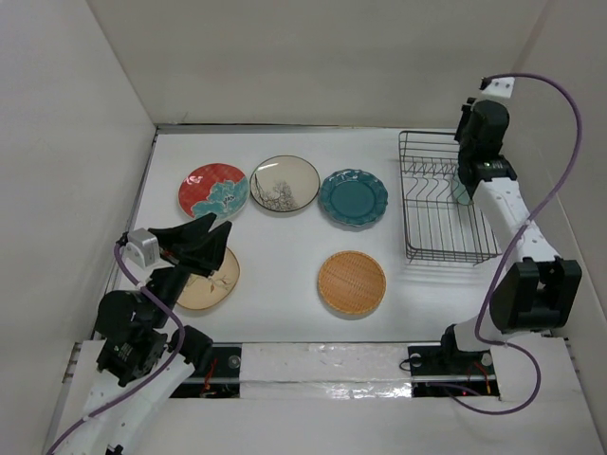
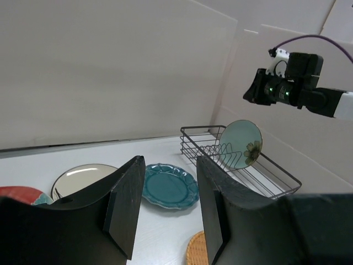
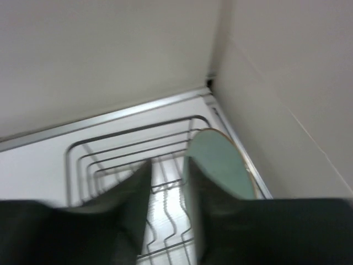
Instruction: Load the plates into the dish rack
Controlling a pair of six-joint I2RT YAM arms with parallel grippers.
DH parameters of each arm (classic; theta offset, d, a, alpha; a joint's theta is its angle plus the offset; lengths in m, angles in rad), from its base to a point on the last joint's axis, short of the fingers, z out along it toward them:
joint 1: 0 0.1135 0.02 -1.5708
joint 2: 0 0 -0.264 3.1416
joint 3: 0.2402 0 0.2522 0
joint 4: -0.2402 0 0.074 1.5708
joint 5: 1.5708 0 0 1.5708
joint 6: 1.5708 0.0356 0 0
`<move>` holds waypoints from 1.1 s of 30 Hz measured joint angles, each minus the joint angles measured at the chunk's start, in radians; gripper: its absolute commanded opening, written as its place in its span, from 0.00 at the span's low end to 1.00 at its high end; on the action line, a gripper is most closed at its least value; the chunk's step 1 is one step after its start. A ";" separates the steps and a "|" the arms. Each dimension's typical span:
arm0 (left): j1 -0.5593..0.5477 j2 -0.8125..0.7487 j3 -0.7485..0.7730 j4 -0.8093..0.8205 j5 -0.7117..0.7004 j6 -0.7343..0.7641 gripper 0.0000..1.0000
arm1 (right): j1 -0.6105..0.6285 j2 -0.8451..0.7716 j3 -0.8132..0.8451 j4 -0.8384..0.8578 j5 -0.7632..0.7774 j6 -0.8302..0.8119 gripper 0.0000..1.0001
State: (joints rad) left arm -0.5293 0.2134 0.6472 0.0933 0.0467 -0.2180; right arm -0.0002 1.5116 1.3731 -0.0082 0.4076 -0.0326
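Five plates lie flat on the table: red-and-teal [image 1: 213, 190], cream with dark sketch [image 1: 285, 183], scalloped dark teal [image 1: 353, 197], orange woven-look [image 1: 351, 282], and tan with sprig [image 1: 216, 284], partly hidden under my left gripper [image 1: 220, 226]. That gripper [image 2: 168, 161] is open and empty above the table. The pale aqua plate with flower [image 2: 241, 143] stands on edge in the black wire dish rack [image 1: 432, 204]. My right gripper [image 3: 165, 165] is closing above the rack. The aqua plate [image 3: 220, 165] is just to the right of its right finger, not between the jaws.
White walls close in the table at the back, left and right. The rack sits against the right wall near the back corner. The right arm [image 1: 503, 218] reaches over the rack's right side.
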 measured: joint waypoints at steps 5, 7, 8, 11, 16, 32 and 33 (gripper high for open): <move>0.000 0.018 0.000 0.000 0.000 0.000 0.31 | 0.180 -0.017 0.012 0.008 -0.102 0.111 0.00; 0.000 0.025 0.000 0.000 -0.002 -0.002 0.17 | 0.238 0.023 0.043 0.009 -0.172 0.145 0.00; 0.000 0.029 0.000 0.000 -0.002 0.000 0.10 | 0.262 0.053 0.069 0.007 -0.211 0.160 0.01; -0.001 0.044 0.000 -0.001 -0.004 0.000 0.00 | 0.321 0.192 0.175 0.011 -0.344 0.198 0.20; -0.001 0.074 0.000 -0.002 -0.006 0.001 0.00 | 0.372 0.499 0.428 -0.044 -0.486 0.248 0.57; -0.001 0.145 0.000 -0.009 -0.021 0.000 0.10 | 0.411 1.108 0.952 -0.299 -0.683 0.381 0.66; -0.001 0.145 0.000 -0.008 -0.021 0.000 0.10 | 0.413 1.108 0.952 -0.297 -0.692 0.385 0.66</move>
State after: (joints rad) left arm -0.5304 0.3580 0.6472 0.0849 0.0254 -0.2180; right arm 0.4129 2.6194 2.3253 -0.3050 -0.2844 0.3527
